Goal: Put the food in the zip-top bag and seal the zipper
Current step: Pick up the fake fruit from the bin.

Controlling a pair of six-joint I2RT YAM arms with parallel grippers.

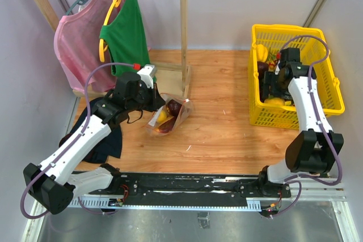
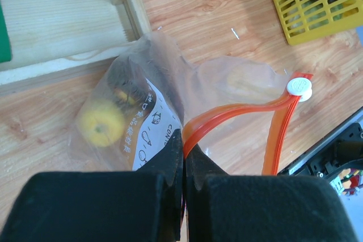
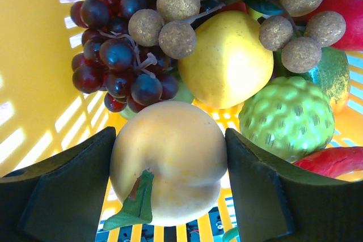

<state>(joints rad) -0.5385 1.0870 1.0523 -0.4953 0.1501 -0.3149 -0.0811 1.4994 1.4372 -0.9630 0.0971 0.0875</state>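
One basket (image 1: 283, 27): yellow, far right, full of toy food.
Bag (image 1: 170, 118): clear, crinkly, left of centre; yellow fruit (image 2: 101, 126) and purple fruit (image 1: 174, 107) inside.
Zipper (image 2: 238, 111): orange-red strip, white slider.
Left gripper (image 2: 184, 162): pinched together on zipper.
Right gripper (image 3: 170, 145): in basket, clamped on peach (image 3: 167, 160).

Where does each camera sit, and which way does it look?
Top external: above, behind the robot, facing down at the table; left arm, right arm show.
Left wrist: on its wrist, facing down at the zip-top bag; left gripper pinches the zipper.
Right wrist: likewise, facing into the yellow basket; right gripper clasps an orange-yellow fruit.
Shared: bag and basket, in top and left wrist.
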